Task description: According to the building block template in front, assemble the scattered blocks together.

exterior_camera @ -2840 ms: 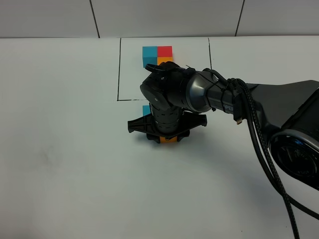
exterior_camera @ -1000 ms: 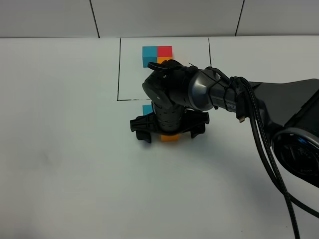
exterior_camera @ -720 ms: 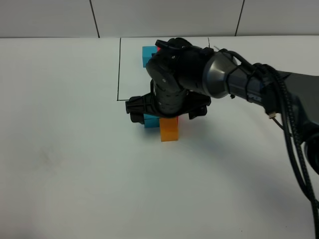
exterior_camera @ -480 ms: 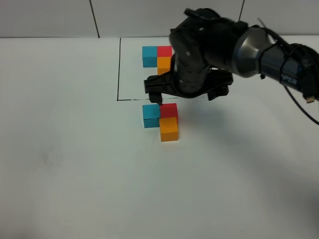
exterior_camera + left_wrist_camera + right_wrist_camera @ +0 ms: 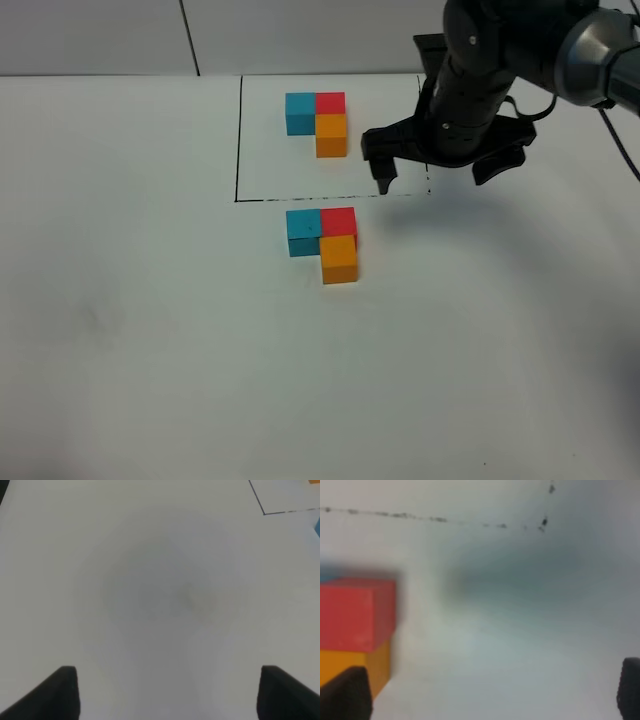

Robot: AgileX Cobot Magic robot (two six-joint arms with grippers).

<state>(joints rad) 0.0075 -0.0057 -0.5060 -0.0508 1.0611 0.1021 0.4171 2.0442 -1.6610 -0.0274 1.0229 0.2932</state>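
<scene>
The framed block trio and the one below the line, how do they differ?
The template sits inside the black drawn rectangle; the assembled blocks lie outside it, just below its lower line. The template is farther from the camera and looks slightly smaller. Both are the same L: blue left, red right, orange under red, cubes touching.

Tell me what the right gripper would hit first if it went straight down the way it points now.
Probably only bare table: the right gripper hangs open near the frame's corner, clear of the assembled blocks. Depth is uncertain.
</scene>
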